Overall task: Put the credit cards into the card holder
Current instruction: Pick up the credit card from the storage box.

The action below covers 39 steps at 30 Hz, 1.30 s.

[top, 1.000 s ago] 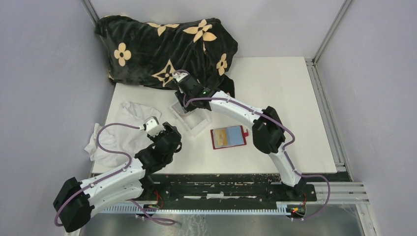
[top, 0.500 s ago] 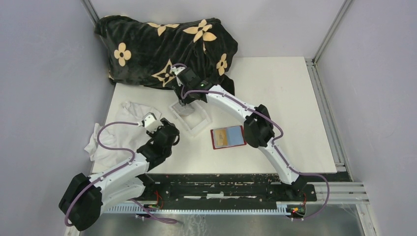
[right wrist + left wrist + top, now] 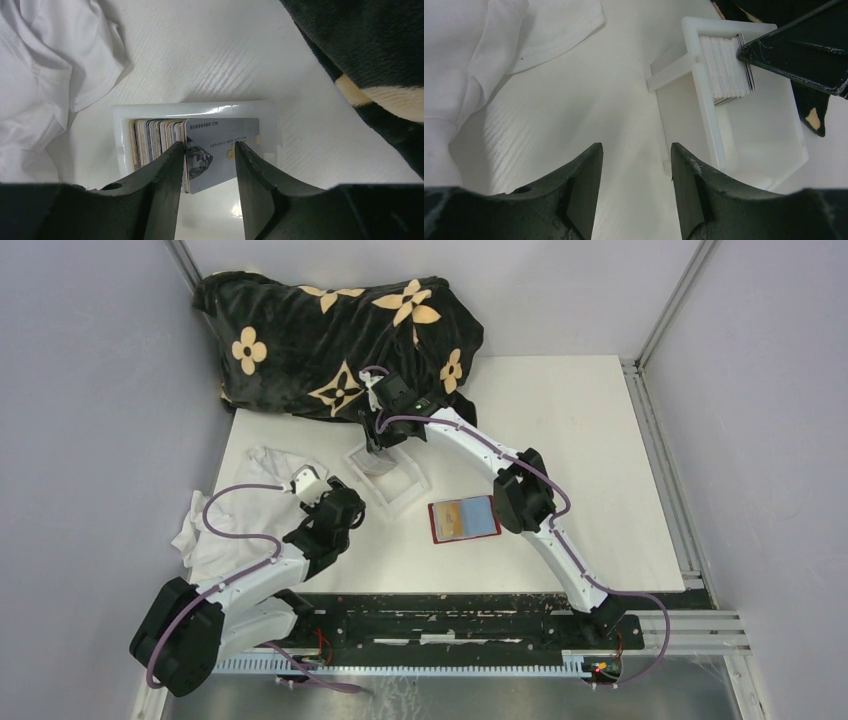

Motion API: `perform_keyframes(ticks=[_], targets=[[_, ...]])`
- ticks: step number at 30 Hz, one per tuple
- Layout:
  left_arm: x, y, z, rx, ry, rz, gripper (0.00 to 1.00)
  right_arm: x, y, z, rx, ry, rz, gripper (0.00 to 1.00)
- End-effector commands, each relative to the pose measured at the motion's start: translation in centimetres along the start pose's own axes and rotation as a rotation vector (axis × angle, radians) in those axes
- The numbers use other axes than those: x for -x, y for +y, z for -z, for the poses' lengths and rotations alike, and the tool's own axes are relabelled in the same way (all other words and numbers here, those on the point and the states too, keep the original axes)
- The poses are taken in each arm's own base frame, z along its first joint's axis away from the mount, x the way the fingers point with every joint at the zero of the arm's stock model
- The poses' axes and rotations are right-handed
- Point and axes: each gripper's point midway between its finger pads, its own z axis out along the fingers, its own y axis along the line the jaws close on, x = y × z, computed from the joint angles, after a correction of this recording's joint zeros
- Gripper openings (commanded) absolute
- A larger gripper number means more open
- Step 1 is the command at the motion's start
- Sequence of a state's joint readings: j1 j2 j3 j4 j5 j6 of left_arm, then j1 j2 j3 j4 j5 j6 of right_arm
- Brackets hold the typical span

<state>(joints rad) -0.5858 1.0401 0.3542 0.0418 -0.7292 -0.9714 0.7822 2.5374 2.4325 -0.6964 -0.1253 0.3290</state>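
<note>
The red card holder (image 3: 464, 519) lies open on the table, with a yellow-orange and a light blue card showing in it. Several credit cards stand in a stack (image 3: 155, 140) at one end of a clear plastic box (image 3: 388, 477). A grey card (image 3: 222, 150) is at the front of the stack. My right gripper (image 3: 209, 144) is open and points down into the box; its left finger is at the stack and the grey card's face shows between the jaws. My left gripper (image 3: 636, 150) is open and empty, low over the table just left of the box (image 3: 744, 130).
A crumpled white cloth (image 3: 245, 502) lies at the left. A black blanket with tan flowers (image 3: 330, 340) fills the back left, close behind the box. White table (image 3: 580, 440) extends to the right. One finger of my right gripper (image 3: 794, 55) shows in the left wrist view.
My right gripper has come down to the card stack. My left arm has swung a little toward the box.
</note>
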Motion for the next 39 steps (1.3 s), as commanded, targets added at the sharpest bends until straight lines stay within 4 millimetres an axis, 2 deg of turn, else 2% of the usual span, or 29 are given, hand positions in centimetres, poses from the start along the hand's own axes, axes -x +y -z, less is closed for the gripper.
perform_keyframes(ticks=[1,7,14,24,39], targets=[[1.7,-2.1,-0.2,-0.051,-0.039,0.003,0.59,-0.9,0.9,-0.3,0.052,0.025,-0.042,0.48],[1.5,-2.4,-0.3,-0.065,-0.023,0.007,0.59,-1.9,1.6,-0.5,0.093,0.055,-0.086,0.39],[1.6,-2.3,-0.2,-0.072,-0.02,0.013,0.59,-1.1,2.6,0.3,0.132,0.036,-0.12,0.28],[1.2,-2.2,-0.4,-0.07,-0.006,0.004,0.58,0.7,4.0,2.4,0.159,-0.007,-0.113,0.26],[1.3,-2.1,-0.2,-0.074,-0.006,0.002,0.57,1.7,5.0,4.1,0.16,-0.036,-0.101,0.22]])
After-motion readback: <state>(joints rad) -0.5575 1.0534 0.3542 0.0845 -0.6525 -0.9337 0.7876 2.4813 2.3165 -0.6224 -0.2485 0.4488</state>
